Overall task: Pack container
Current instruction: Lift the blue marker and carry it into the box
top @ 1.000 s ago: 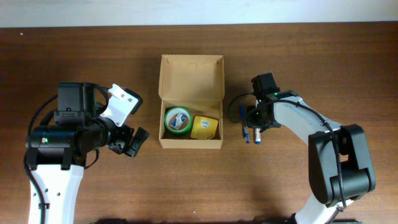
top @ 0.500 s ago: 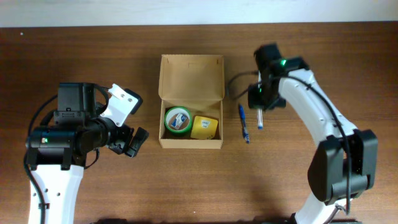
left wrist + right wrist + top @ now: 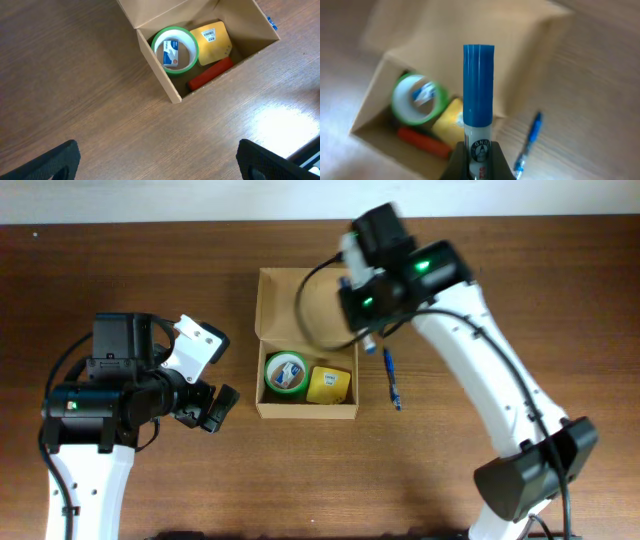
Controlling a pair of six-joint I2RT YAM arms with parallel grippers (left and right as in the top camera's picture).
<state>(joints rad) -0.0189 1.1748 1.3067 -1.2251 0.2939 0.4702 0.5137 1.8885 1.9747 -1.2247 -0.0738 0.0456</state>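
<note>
While it grips a marker (image 3: 478, 100), the right hand (image 3: 478, 159) hangs above the container (image 3: 280, 305).

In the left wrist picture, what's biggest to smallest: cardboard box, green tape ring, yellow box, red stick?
1. cardboard box, by far.
2. green tape ring and yellow box look about alike, so tied.
3. red stick, long but thin.

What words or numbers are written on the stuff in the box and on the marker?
None can be read.
On the yellow box: barcode label, digits too small.
On the blue-and-white pack inside the green tape roll: print too small.
On the blue-capped marker in the right pincer: round logo, blurred.
</note>
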